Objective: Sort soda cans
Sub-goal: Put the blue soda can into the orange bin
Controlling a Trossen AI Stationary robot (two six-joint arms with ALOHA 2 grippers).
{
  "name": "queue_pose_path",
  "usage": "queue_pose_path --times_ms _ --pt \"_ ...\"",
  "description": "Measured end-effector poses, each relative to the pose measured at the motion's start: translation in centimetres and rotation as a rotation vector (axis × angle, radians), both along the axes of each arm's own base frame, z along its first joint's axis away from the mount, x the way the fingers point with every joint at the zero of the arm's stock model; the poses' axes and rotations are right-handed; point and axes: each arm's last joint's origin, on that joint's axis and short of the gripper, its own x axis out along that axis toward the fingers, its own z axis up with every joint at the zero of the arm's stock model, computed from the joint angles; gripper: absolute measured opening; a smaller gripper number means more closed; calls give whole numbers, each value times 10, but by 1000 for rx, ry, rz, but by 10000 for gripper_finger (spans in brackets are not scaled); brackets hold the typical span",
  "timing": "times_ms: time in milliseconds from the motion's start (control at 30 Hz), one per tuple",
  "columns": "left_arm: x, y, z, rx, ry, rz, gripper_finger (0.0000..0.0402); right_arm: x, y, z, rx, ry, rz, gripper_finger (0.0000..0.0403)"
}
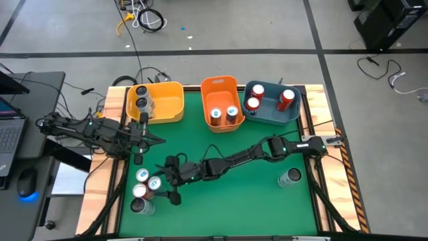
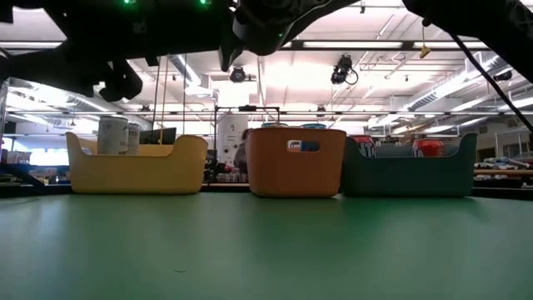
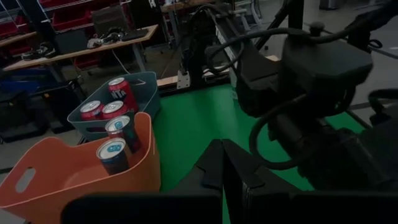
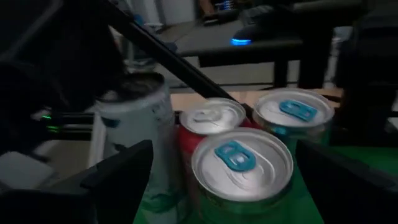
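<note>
Near the table's front left corner stand several soda cans (image 1: 144,189) upright on the green mat. My right gripper (image 1: 164,182) reaches level toward them from the right, open wide. Its fingers (image 4: 121,171) stand on either side of a can with a blue tab (image 4: 241,163), with a gap on both sides. Behind that one are a red can (image 4: 211,118), another blue-tab can (image 4: 295,111) and a pale can (image 4: 134,121). One grey can (image 1: 289,177) stands alone at the right. My left gripper (image 1: 138,152) waits shut over the left edge, holding nothing.
Along the far edge stand three bins: yellow (image 1: 167,107) with two grey cans (image 1: 141,98), orange (image 1: 219,88) with two blue-marked cans (image 3: 115,152), blue (image 1: 269,115) with red cans (image 3: 118,90). My right arm (image 1: 247,155) lies across the mat's middle.
</note>
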Motion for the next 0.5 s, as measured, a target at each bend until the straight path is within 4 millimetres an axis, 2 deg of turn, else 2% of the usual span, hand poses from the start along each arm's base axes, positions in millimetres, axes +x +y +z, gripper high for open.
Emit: queue_pose_path --times_ms 167,500 --pt "0 0 0 -3 0 -13 1 -1 2 -5 -21 48 -96 380" --pt "0 -1 0 -12 2 -40 1 -1 0 -6 -16 50 -103 375"
